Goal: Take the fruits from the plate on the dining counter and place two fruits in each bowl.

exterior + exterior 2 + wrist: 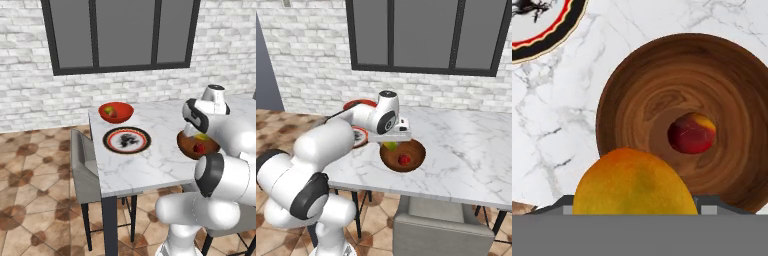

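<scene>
Above the brown bowl [682,115] on the marble counter [150,165], the gripper [634,207] is clamped on an orange-yellow fruit [634,182], a red fruit [691,133] lying inside, with the plate [127,140] and fruit-filled red bowl [116,112] well apart.

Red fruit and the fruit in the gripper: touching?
Apart. The hand view shows bare brown bowl wood between the red fruit on the bowl's floor and the orange-yellow fruit held in the gripper over the near rim.

Jaws hidden behind the orange fruit [634,182]; plate [547,25] cropped at the frame's corner.
</scene>
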Controlling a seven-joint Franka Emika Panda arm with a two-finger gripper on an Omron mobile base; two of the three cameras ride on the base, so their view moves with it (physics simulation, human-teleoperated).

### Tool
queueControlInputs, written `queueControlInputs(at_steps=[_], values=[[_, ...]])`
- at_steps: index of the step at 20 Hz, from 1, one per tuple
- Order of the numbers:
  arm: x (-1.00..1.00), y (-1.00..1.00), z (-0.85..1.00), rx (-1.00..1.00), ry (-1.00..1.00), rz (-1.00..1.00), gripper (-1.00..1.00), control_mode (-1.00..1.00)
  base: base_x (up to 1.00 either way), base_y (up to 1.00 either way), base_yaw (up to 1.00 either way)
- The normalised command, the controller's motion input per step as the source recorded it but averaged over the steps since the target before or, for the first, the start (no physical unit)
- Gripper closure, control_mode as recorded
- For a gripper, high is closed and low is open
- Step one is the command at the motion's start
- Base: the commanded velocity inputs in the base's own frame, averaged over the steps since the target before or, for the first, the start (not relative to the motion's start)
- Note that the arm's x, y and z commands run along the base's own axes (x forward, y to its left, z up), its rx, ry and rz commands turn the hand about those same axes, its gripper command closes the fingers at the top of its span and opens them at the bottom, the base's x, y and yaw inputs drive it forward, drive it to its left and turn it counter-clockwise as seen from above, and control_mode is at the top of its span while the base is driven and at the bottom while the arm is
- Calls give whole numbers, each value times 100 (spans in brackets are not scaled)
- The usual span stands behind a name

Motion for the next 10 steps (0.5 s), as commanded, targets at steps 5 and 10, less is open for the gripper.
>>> queueControlInputs(at_steps=[5,10], values=[[28,-33,-15,0,0,-3,100,-100,0,0,0],[2,-9,-34,-2,0,-7,100,-100,0,0,0]])
